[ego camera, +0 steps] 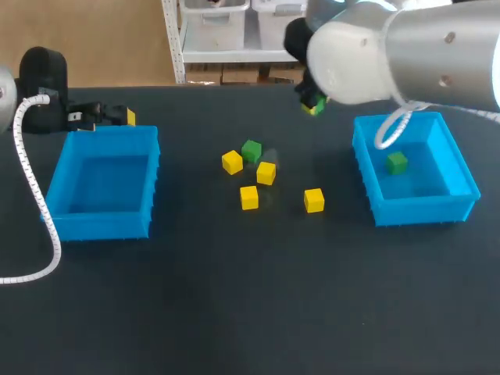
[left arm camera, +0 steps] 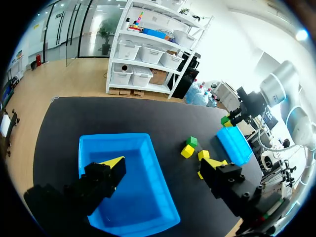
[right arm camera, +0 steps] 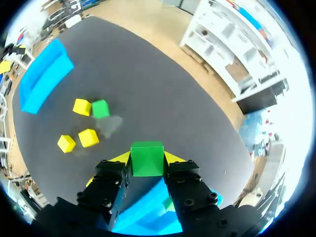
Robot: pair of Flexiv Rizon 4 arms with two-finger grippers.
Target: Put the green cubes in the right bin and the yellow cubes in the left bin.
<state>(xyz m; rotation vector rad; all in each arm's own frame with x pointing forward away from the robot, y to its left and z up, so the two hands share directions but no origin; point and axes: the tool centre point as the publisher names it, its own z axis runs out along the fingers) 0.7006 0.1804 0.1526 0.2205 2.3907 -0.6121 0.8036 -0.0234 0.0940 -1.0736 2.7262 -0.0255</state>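
Hanging near the right bin (ego camera: 422,209), the right fingers (right arm camera: 120,159) are clamped on a green cube (right arm camera: 146,158); the left fingers (left arm camera: 112,163) stand apart by the left bin (left arm camera: 143,197).

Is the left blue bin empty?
Empty: the left blue plastic bin shows only bare blue floor, head and left wrist views alike.

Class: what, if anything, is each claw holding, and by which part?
The right claw grips a green cube by two opposite side faces. The left claw is open and holds nothing.
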